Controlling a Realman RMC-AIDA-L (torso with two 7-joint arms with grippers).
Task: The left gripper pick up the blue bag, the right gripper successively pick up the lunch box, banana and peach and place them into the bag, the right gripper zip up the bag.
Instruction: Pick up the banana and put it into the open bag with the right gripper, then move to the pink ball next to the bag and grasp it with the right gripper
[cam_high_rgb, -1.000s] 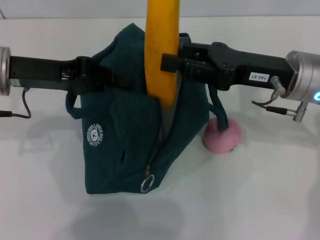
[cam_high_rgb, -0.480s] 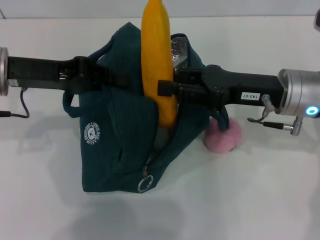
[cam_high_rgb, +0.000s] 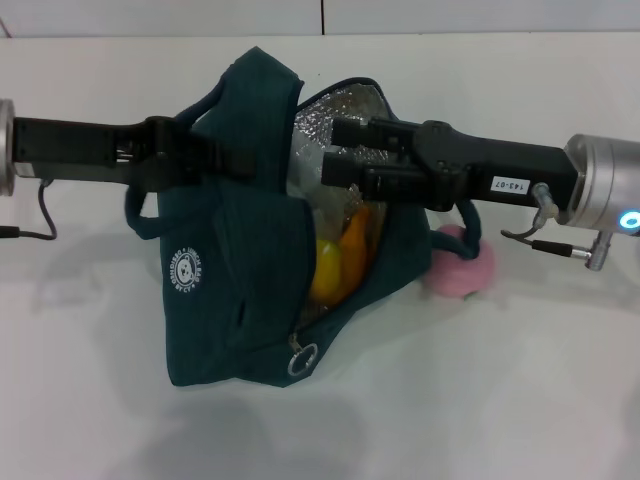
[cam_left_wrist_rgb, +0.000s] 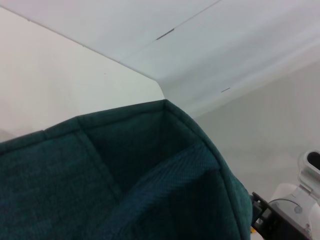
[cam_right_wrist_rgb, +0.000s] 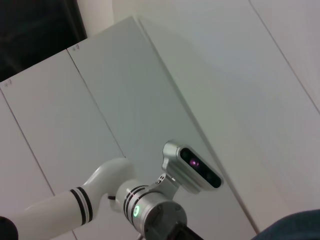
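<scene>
- Blue bag (cam_high_rgb: 235, 300) stands on the white surface (cam_high_rgb: 520, 400), mouth open, silver foil lining (cam_high_rgb: 330, 110) showing at the top.
- Left claw (cam_high_rgb: 215, 160) comes in from the robot's left, level w/ the bag's upper edge; it's clamped on the bag's fabric near the top rim, holding that side up.
- Left arm's silver wrist (cam_high_rgb: 5, 140) at the far left edge of head view.
- One loop handle (cam_high_rgb: 140, 215) hangs off the bag's left side.
- White round logo (cam_high_rgb: 187, 270) on the bag's front; zipper's metal ring pull (cam_high_rgb: 301, 360) hangs low on the front, zipper undone.
- Banana (cam_high_rgb: 340, 262) is inside the bag, yellow-orange, seen through the open slit below the right claw.
- Right claw (cam_high_rgb: 340, 150) reaches in from the robot's right, over the bag's mouth; fingers parted, holding nothing, banana apart from it below.
- White label (cam_high_rgb: 511, 184) on the right arm; silver wrist w/ blue light (cam_high_rgb: 630, 220) at the right edge.
- Peach (cam_high_rgb: 462, 268), pink, sits on the surface just beside the bag's right side, partly behind the bag's right handle.
- Left wrist view: teal bag fabric (cam_left_wrist_rgb: 125, 190) fills the lower part, close up; own fingers not shown.
- Right wrist view: left arm's wrist w/ green light (cam_right_wrist_rgb: 136, 210) farther off; own fingers not shown.
- Lunch box: can't make it out for sure inside the bag.
</scene>
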